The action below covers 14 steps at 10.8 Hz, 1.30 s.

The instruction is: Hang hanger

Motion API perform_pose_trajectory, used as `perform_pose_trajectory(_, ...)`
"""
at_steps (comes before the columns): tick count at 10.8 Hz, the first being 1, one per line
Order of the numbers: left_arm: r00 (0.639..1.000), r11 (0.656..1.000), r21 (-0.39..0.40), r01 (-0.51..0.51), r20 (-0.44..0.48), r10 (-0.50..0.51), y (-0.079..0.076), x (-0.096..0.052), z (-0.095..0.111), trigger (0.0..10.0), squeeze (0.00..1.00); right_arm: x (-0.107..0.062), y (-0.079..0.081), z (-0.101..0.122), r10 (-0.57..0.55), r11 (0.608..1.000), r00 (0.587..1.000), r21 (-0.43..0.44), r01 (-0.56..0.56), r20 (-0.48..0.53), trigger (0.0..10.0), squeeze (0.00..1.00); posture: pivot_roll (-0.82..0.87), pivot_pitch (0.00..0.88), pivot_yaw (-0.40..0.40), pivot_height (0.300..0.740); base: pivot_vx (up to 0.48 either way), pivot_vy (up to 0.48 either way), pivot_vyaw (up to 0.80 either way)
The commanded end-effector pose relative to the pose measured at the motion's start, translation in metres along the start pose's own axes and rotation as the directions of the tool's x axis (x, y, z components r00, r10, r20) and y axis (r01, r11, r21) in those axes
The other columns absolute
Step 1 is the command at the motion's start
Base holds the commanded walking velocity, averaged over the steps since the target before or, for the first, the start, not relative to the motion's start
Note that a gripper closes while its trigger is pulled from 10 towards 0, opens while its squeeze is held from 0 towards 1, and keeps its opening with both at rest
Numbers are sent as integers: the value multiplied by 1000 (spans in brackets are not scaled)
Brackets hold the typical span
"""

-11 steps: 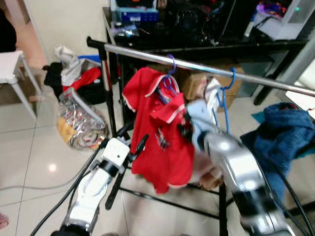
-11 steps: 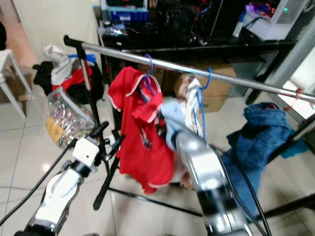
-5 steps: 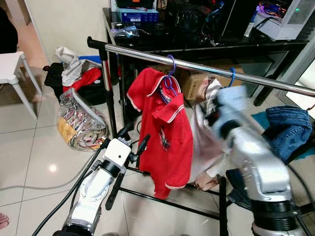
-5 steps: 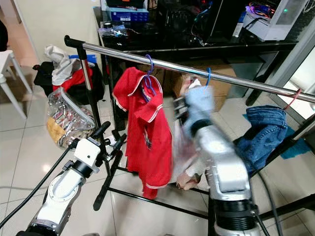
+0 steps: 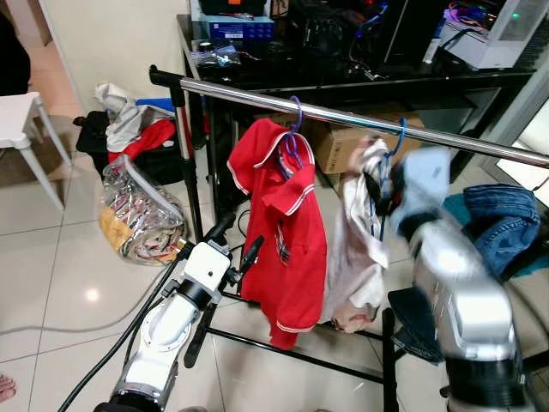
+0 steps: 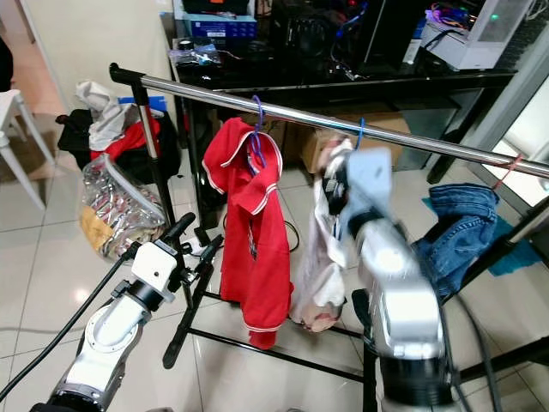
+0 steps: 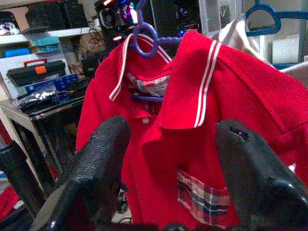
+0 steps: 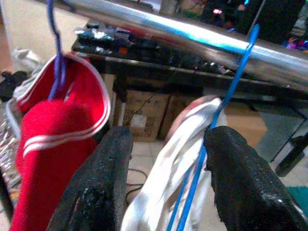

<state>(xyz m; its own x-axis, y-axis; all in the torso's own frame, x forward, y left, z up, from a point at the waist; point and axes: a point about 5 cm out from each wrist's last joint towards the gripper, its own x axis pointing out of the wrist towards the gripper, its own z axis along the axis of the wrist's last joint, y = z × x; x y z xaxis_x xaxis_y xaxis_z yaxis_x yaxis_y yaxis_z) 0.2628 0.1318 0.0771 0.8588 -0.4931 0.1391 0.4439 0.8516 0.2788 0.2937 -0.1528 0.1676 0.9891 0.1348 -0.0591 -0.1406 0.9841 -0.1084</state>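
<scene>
Right gripper (image 8: 166,192), fingers apart, straddles the blue hanger (image 8: 231,91) hooked on the rail (image 5: 343,114). Left gripper (image 7: 168,168), at 7 o'clock, fingers apart, faces the red shirt (image 5: 287,223).

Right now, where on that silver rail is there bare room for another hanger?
The chrome clothes rail is bare between its black end post and the red polo shirt. Right of the blue hanger holding the white garment it is bare too. Between the two hangers it is tight.
</scene>
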Motion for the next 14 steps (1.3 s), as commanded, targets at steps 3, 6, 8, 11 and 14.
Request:
perform_pose_trajectory(3, 1000, 994, -102, -27, -8, 26, -3, 6, 1, 10000, 0, -27, 8, -8, 95, 995, 984, 26, -100, 152, 10000, 0, 43, 0, -64, 740, 0, 0, 0)
perform_pose_trajectory(6, 999, 991, -127, -44, -21, 42, -6, 3, -3, 10000, 0, -58, -5, -39, 46, 994, 988, 87, -59, 148, 10000, 0, 39, 0, -67, 740, 0, 0, 0)
perform_pose_trajectory(8, 995, 981, -172, -86, -63, 76, -4, -1, -12, 10000, 0, -71, -11, -61, 3, 994, 997, 112, -12, 75, 10000, 0, 39, 0, -67, 740, 0, 0, 0)
perform_pose_trajectory(11, 980, 971, -211, -111, -186, 72, -9, -15, -38, 10000, 0, -76, -10, -100, 77, 996, 995, 43, -75, -68, 10000, 0, 23, 0, -61, 740, 0, 0, 0)
perform_pose_trajectory(14, 942, 954, -266, -138, -333, 43, -19, -32, -66, 10000, 0, -82, -9, -145, 175, 980, 954, -49, -193, -242, 10000, 0, 34, 0, -67, 740, 0, 0, 0)
